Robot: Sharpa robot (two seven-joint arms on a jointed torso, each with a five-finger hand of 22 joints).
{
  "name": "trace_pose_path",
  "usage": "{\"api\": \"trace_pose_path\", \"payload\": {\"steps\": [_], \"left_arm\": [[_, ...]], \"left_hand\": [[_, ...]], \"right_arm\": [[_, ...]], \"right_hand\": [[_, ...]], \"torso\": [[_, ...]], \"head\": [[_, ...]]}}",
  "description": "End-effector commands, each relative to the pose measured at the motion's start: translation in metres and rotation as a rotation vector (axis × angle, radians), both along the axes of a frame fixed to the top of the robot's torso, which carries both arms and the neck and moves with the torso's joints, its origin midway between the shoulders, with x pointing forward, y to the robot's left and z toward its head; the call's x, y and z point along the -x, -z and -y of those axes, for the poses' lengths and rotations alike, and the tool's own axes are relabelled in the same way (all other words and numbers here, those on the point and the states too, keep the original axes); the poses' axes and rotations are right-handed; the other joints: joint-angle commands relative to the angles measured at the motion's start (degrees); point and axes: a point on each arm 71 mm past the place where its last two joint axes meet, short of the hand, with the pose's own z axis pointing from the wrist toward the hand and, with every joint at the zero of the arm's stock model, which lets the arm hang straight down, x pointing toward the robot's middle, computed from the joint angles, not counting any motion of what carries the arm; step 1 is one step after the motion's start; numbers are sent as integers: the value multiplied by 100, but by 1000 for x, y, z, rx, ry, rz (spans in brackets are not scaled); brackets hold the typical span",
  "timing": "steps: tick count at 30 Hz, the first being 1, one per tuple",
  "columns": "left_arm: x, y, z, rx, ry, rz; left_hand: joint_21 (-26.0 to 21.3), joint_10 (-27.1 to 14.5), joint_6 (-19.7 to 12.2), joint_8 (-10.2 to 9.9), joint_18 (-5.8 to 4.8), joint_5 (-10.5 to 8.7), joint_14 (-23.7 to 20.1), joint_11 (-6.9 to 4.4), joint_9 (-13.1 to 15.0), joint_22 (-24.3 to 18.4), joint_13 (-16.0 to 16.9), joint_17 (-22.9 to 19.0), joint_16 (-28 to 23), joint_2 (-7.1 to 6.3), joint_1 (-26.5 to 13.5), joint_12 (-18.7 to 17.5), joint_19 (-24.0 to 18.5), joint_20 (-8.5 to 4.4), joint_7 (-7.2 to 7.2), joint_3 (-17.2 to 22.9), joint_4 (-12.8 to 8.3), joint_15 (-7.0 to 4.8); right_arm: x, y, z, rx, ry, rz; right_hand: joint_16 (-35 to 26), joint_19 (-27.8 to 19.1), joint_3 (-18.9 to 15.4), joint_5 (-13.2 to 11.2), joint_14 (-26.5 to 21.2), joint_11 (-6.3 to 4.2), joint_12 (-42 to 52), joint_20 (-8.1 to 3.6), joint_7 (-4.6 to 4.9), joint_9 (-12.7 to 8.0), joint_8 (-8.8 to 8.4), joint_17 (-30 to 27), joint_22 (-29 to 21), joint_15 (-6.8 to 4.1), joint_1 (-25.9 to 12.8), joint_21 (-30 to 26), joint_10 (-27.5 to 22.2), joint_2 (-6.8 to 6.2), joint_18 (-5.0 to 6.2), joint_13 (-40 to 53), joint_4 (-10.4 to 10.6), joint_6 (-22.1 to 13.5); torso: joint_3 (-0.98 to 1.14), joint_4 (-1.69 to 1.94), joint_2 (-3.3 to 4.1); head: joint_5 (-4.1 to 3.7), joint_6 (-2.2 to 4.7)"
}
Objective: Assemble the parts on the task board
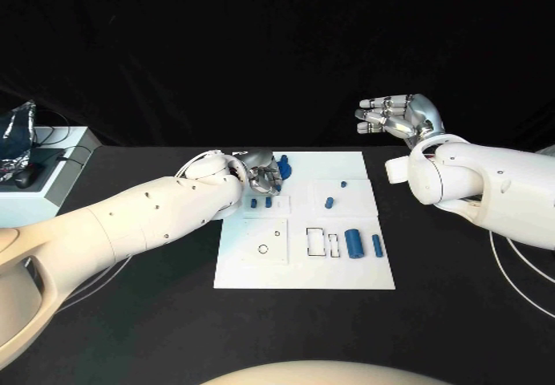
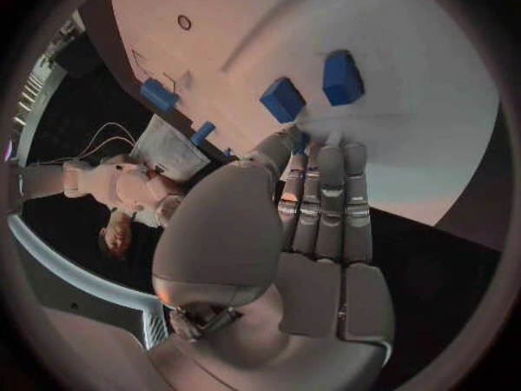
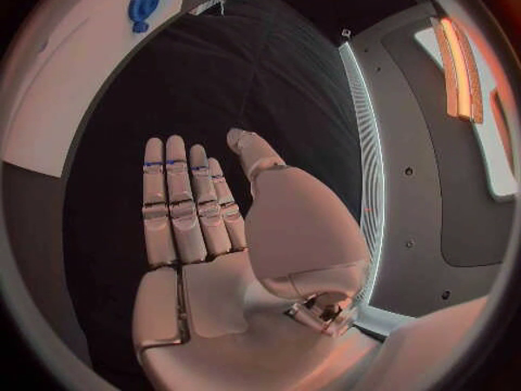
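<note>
On the far-left part of the flat white task board (image 1: 303, 277), the silver left hand (image 1: 257, 172) reaches fingers straight toward small blue plastic parts (image 2: 282, 99); whether it holds one, I cannot tell. These parts look light, stiff and smooth, so a pinch on the flat sides seems best, while the silver right hand (image 1: 399, 114) hovers beyond the board, fingers apart, holding nothing.

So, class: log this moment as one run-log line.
left hand: over task board far-left section, near blue parts | right hand: open, raised off board | two blue cylinders: lying near-right
</note>
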Motion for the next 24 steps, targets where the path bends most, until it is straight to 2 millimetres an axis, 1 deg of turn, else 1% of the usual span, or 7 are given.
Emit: {"api": "trace_pose_path", "payload": {"steps": [1,6,8,16,22,24], "left_arm": [[1,1,2,-5,8,-14],[0,1,3,1,8,-17],[0,1,4,3,8,-20],[0,2,6,9,9,-30],[0,3,7,10,9,-37],[-1,3,7,10,7,-40]], "left_hand": [[33,66,54,-30,18,-27,1,-4,-1,23,3,-10,25,72,6,5,25,-12,-10,48,-4,-38],[31,132,37,-33,3,-31,15,-18,-3,65,4,-26,42,91,-11,-60,37,-30,-5,65,-4,-50],[28,137,30,-36,2,-34,18,-18,-4,68,3,-28,44,93,-17,-69,39,-31,-3,64,0,-50],[21,163,41,-35,7,-37,39,-22,-3,78,2,-29,59,112,-38,-117,61,-29,6,66,28,-53],[23,253,140,-34,14,-36,84,-41,-2,91,1,-22,86,151,-50,-214,96,-34,8,75,66,-67],[39,336,215,-32,15,-38,135,-68,1,98,1,-12,109,192,-37,-232,118,-47,5,89,69,-91]], "right_arm": [[0,-1,-2,1,-17,7],[0,-1,-2,1,-18,8],[0,-1,-3,2,-19,8],[0,-1,-3,2,-21,8],[0,-1,-4,2,-22,8],[0,-1,-4,3,-22,8]], "right_hand": [[-26,-10,41,22,-28,-26,-31,-5,4,-1,-6,-6,-4,-17,-53,-25,12,-5,-31,-1,8,20],[-26,-10,41,22,-28,-26,-31,-5,4,-1,-6,-6,-4,-17,-53,-25,12,-5,-31,-1,8,20],[-26,-10,41,22,-28,-26,-31,-5,4,-1,-6,-6,-4,-17,-53,-25,12,-5,-31,-1,8,20],[-26,-10,41,22,-28,-26,-31,-5,4,-1,-6,-6,-4,-17,-53,-25,12,-5,-31,-1,8,20],[-26,-9,61,27,-27,-31,-31,-7,1,-1,-6,-6,-4,-19,-52,-23,18,-6,-32,-1,8,28],[-26,-9,61,27,-27,-31,-31,-7,1,-1,-6,-6,-4,-19,-52,-23,18,-6,-32,-1,8,28]], "torso": [[7,-1,0],[3,0,5],[3,-4,5],[3,-1,4],[5,-2,7],[5,-3,4]], "head": [[3,1],[2,8],[6,5],[-3,2],[-9,4],[-9,6]]}}
